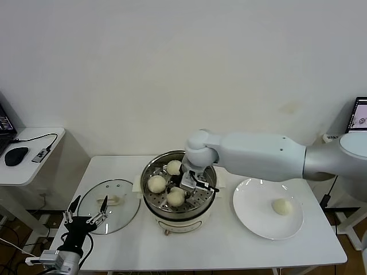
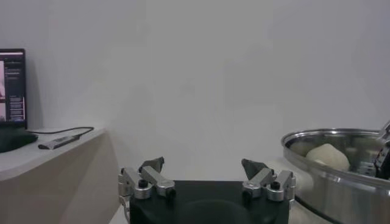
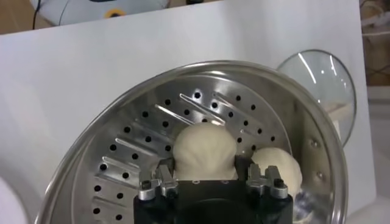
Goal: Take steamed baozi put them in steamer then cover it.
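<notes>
The steamer [image 1: 145, 189] stands at the table's middle with three baozi [image 1: 156, 183] on its perforated tray. My right gripper [image 1: 183, 180] reaches down into it. In the right wrist view its fingers [image 3: 166, 173] stand open on either side of one baozi [image 3: 204, 146] that rests on the tray, and a second baozi [image 3: 277, 170] lies beside it. One more baozi [image 1: 281, 206] sits on the white plate [image 1: 252, 215] at the right. The cover [image 1: 117, 215], a glass lid, lies flat to the steamer's left. My left gripper [image 1: 88, 206] waits open by the lid's near edge.
A side desk [image 1: 28, 166] with a mouse and cable stands beyond the table's left edge. A monitor [image 1: 360, 114] shows at the far right. The left wrist view catches the steamer's rim [image 2: 317, 173] and a bun [image 2: 328, 155] inside.
</notes>
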